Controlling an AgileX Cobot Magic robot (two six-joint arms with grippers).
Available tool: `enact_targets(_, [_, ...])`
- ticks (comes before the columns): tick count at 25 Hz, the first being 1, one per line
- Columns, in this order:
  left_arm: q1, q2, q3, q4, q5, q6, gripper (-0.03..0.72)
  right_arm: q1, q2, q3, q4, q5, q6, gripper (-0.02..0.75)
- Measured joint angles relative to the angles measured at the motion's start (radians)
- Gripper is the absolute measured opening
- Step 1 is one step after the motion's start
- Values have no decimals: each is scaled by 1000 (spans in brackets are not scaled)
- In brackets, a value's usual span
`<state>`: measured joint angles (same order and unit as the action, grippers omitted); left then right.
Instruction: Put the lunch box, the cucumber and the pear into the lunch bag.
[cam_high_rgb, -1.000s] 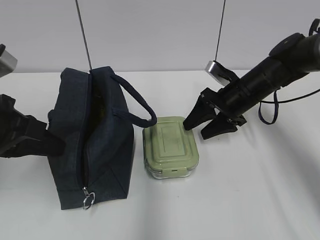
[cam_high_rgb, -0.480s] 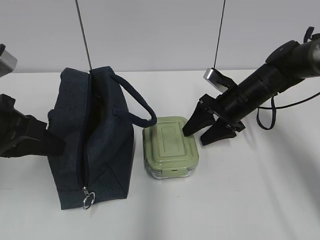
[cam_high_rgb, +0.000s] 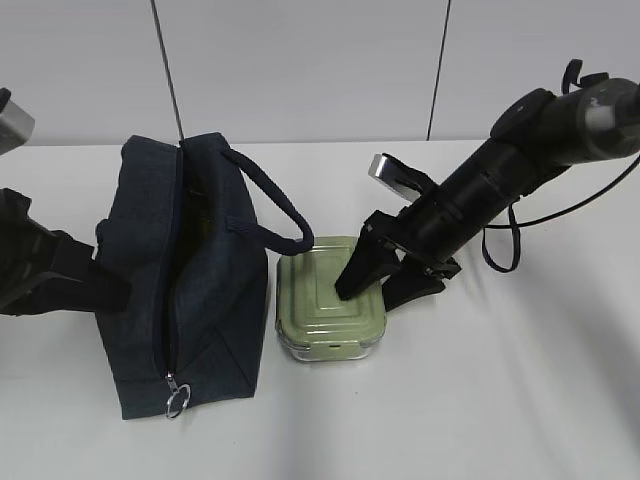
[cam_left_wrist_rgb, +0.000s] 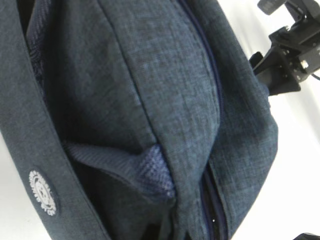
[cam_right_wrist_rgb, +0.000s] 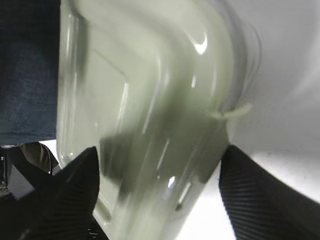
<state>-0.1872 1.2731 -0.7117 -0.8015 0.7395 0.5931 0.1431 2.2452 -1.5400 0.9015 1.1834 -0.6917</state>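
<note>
The left gripper (cam_high_rgb: 110, 290) presses shut against the bag (cam_high_rgb: 185, 280); its wrist view shows mostly navy fabric and zipper. Just right of the bag, the box (cam_high_rgb: 328, 305) sits between the right gripper's (cam_high_rgb: 380, 285) wide jaws, blurred in the wrist view.

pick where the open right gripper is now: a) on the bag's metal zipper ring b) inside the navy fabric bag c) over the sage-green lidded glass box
c: the right gripper straddles the sage-green lidded glass box, jaws open, beside the navy fabric bag.
</note>
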Motion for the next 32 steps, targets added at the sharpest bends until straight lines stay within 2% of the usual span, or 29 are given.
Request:
enact_targets(16, [0,0,0,0,8,0,3,0,15,11,62,-33,-9,568])
enact_targets(25, [0,0,0,0,9,0,3,0,15,11,98,-25,-16,419])
enact_targets(32, [0,0,0,0,10,0,3,0,15,11,98,-12,-20,391])
